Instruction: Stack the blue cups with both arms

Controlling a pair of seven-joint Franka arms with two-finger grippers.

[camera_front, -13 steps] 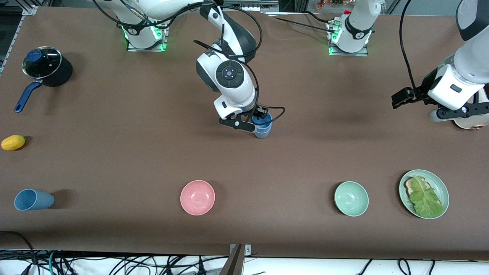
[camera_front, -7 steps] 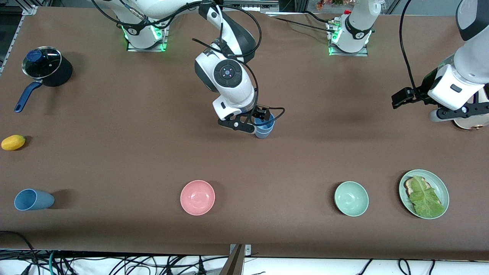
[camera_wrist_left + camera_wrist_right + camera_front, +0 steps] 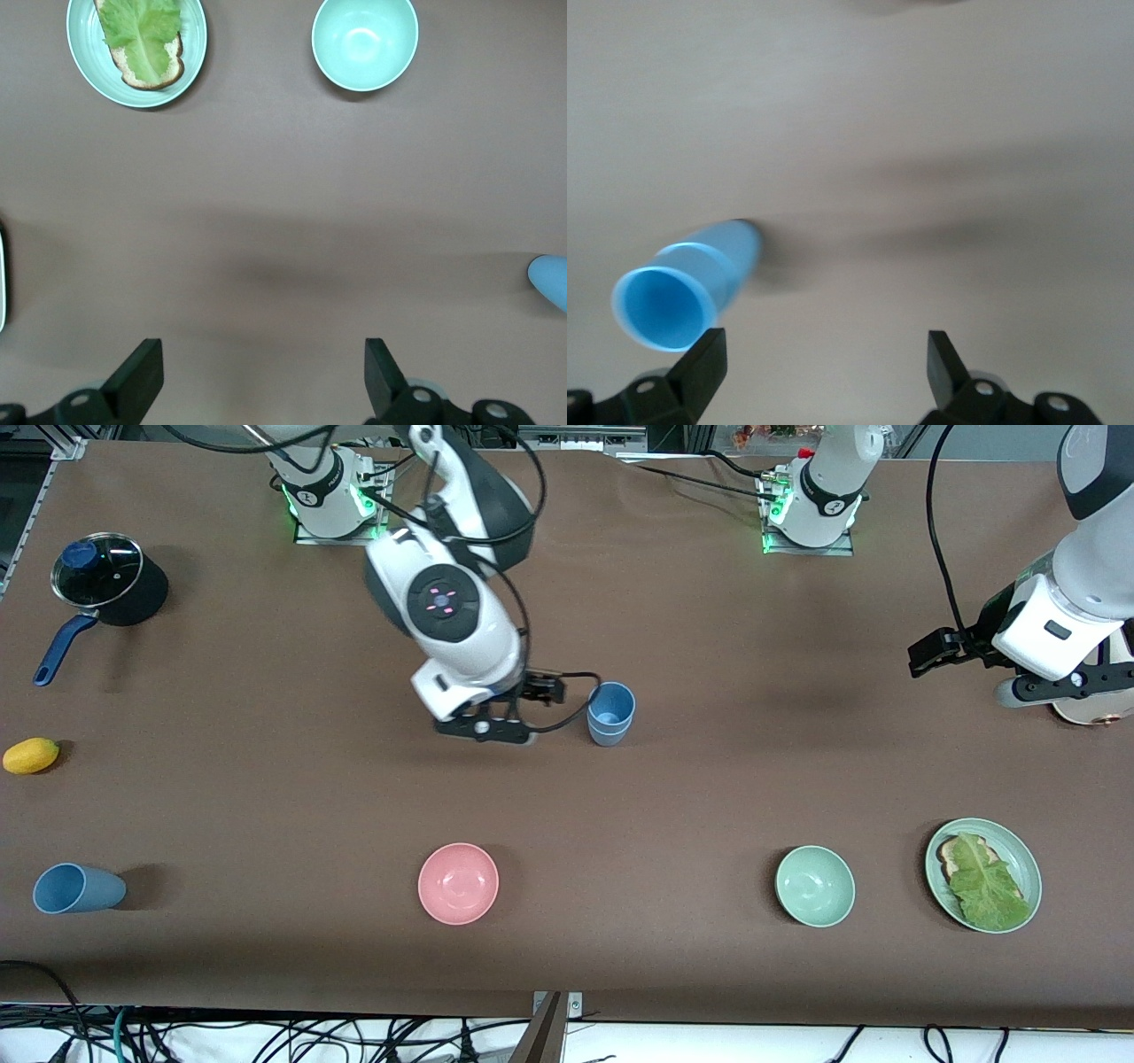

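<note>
Moments after letting go, the right gripper (image 3: 496,731) hangs with its jaws spread wide and empty well above the tabletop at centre frame, having slid away from the stacked cups (image 3: 610,714) it was clamped around a second ago. That pair stands upright on its own now, one blue cup nested in the other, just beside the gripper toward the left arm's end of the table; the right wrist view shows the stack (image 3: 687,288) clear of both fingers. The release suggests one stacking step is finished. A third blue cup (image 3: 76,888) lies on its side at lower left of the frame, close to the table's near edge and well apart from the stack, and looks to be the piece left to collect.

At far right of the frame the left gripper (image 3: 930,657) waits, unmoved, jaws fully apart and holding nothing, as the left wrist view (image 3: 257,381) confirms.

Open brown table surrounds the stack on every side. A pink bowl (image 3: 458,883), a green bowl (image 3: 814,886) and a plate of lettuce (image 3: 1028,859) line the lower part of the frame; a pot (image 3: 108,590) and a lemon (image 3: 31,755) sit toward the left border, near the likely route to the fallen cup
</note>
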